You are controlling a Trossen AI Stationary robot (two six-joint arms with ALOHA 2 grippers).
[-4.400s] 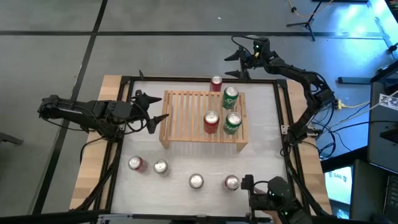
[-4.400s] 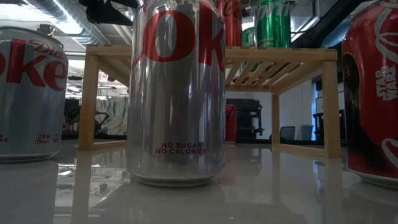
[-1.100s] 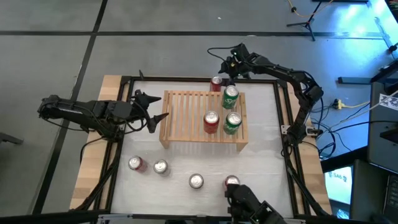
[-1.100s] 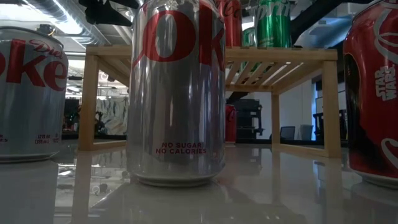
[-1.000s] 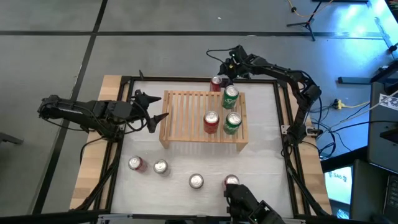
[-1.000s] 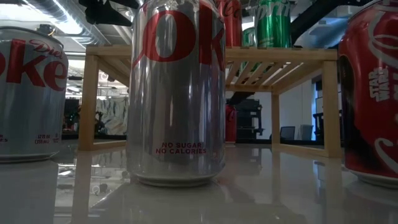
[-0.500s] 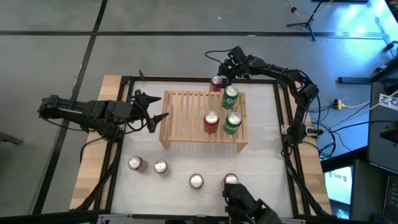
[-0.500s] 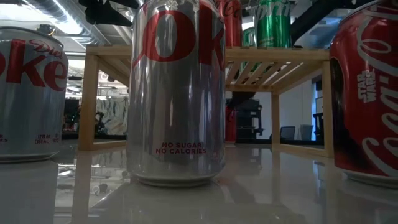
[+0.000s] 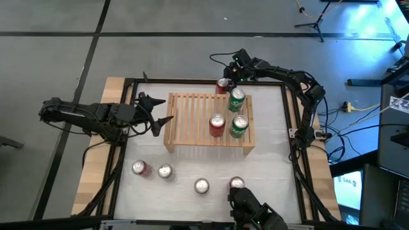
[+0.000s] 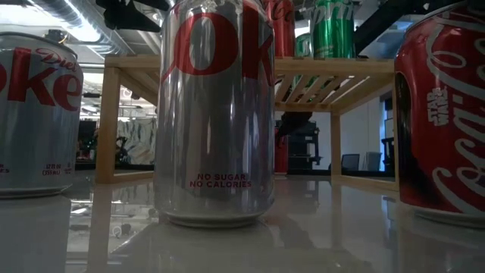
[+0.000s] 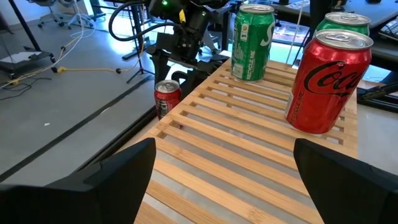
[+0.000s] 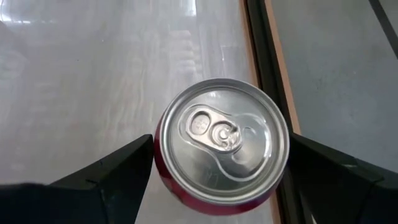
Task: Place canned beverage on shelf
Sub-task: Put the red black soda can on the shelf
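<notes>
— Movement at the back: right gripper (image 12: 217, 180) has come down over the red can (image 12: 222, 144) behind the shelf (image 9: 192, 118), fingers wide, straddling, not yet gripping.
— Left gripper (image 11: 221, 180)?
— Open, empty, waiting at the shelf's end.

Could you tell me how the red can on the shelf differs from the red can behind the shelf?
The red can on the shelf stands on the slatted top beside a green can; the red can behind the shelf stands on the table. The first is free of any gripper; the right gripper straddles the second. Both are upright.
</notes>
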